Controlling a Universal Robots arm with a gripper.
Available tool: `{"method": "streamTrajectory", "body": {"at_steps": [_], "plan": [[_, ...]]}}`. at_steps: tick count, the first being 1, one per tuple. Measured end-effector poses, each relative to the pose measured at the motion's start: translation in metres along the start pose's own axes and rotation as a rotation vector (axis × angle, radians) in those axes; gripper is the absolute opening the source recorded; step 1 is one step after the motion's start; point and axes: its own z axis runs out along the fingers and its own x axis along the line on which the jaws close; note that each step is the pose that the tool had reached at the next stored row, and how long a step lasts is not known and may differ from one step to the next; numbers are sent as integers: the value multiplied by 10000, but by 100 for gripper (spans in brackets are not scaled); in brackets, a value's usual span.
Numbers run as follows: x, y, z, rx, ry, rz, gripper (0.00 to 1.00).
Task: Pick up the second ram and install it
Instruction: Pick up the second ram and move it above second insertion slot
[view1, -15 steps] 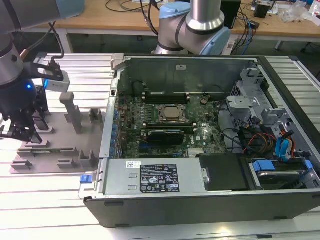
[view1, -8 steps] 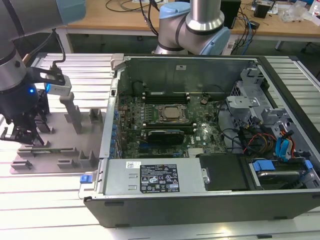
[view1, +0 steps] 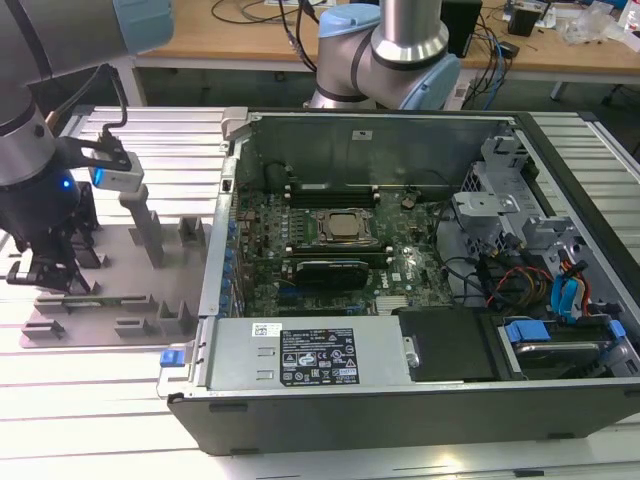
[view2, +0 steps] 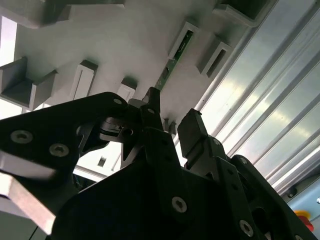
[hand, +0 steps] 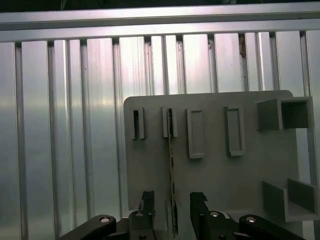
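the gripper (hand: 172, 207) hangs low over the grey holder plate (hand: 225, 175), which lies on the ribbed aluminium table (hand: 65, 125). its two black fingers (hand: 146, 202) stand well apart, one on each side of the second ram (hand: 171, 150), with a gap showing on both sides, so the jaws are open and hold nothing. the ram is a thin, dark green board standing on its long edge. one end sits in a small raised slot block (hand: 168, 122) near the plate's rim, and the other end runs down between the fingers.

in the second wrist view the same board (view2: 172, 60) shows as a narrow green strip rising from between the fingertips (view2: 150, 107) to the slot block, and the gripper (view2: 172, 112) straddles its near end. whether a finger touches the board there cannot be told.

in the exterior view the gripper (view1: 50, 275) is at the exterior view's left, down on the holder plate (view1: 130, 300), well apart from the open computer case (view1: 400, 400) on the exterior view's right. inside the case the motherboard carries a cpu socket (view1: 343, 226) with long memory slots (view1: 330, 190) beside it, and a labelled power supply (view1: 310, 355) lies along the near wall.
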Motion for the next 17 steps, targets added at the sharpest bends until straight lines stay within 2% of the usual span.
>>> {"method": "streamTrajectory", "body": {"at_steps": [10,14,17], "plan": [[1,-2,45,-1,0,0,40],[2,-5,110,0,-1,0,40],[4,-9,220,2,-1,0,40]]}}
